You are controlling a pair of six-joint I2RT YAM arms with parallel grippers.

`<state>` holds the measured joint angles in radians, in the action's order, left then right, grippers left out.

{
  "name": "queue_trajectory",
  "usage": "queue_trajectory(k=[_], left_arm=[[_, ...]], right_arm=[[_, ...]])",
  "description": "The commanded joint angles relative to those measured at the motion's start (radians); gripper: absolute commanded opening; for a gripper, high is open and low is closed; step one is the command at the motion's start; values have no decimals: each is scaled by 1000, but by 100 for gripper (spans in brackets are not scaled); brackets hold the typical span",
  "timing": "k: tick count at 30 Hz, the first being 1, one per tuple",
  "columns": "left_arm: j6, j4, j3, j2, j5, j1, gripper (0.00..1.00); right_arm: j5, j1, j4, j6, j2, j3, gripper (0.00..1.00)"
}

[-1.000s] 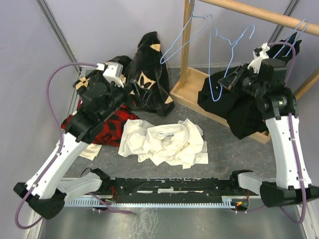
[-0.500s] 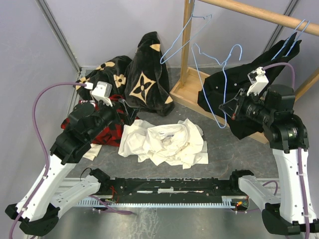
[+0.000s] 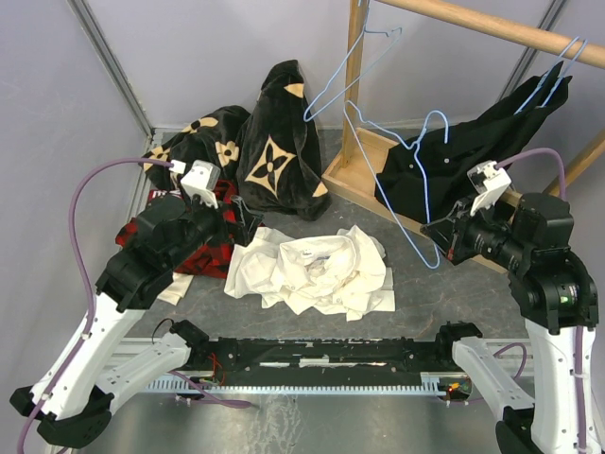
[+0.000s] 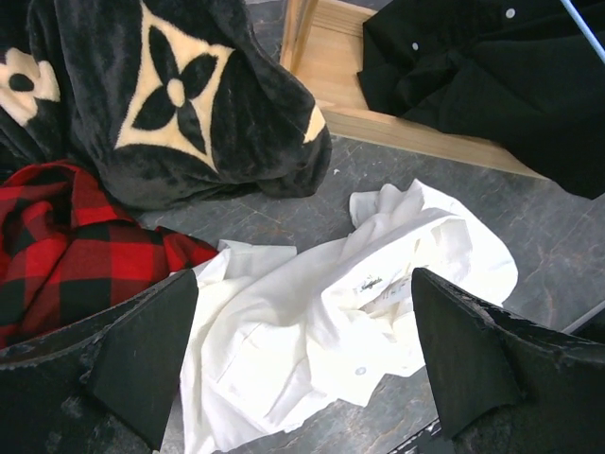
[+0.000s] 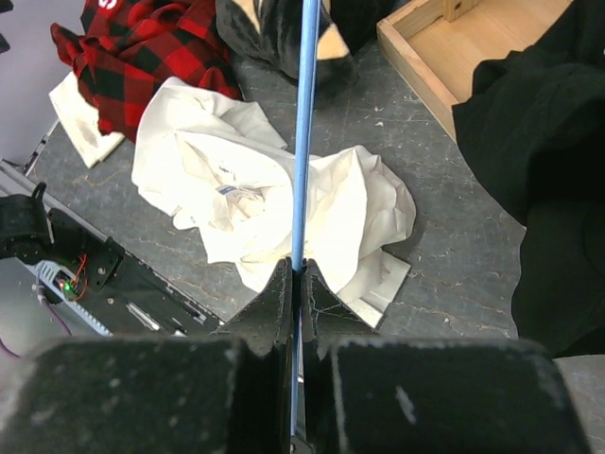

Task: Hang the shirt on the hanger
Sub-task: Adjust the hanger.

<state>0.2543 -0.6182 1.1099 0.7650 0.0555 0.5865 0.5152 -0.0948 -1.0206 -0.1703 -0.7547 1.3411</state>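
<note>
Blue wire hanger [image 5: 302, 142] pinched in right gripper [image 5: 298, 276], arm held high | left gripper [image 4: 304, 331] spread wide, empty, near white shirt [image 3: 317, 270] | grey table [image 3: 421, 295], wooden rack [image 3: 354, 85]

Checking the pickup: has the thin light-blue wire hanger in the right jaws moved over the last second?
Yes. The light-blue wire hanger has come down the view, away from the wooden rail, toward the crumpled white shirt.

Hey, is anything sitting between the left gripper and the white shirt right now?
Nothing visible. The open left gripper looks straight at the white shirt; the red plaid shirt lies beside it, not over it.
</note>
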Motion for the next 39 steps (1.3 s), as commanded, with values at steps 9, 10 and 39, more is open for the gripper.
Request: queue_trajectory(k=[9, 10, 39], left_arm=[[-272, -40, 182, -32, -2, -1, 99], [-286, -40, 199, -33, 2, -1, 99], [-343, -164, 259, -118, -193, -1, 97]], right_arm=[[299, -11, -1, 91, 54, 53, 0], [320, -13, 1, 91, 60, 50, 0], [91, -707, -203, 365, -398, 283, 0]])
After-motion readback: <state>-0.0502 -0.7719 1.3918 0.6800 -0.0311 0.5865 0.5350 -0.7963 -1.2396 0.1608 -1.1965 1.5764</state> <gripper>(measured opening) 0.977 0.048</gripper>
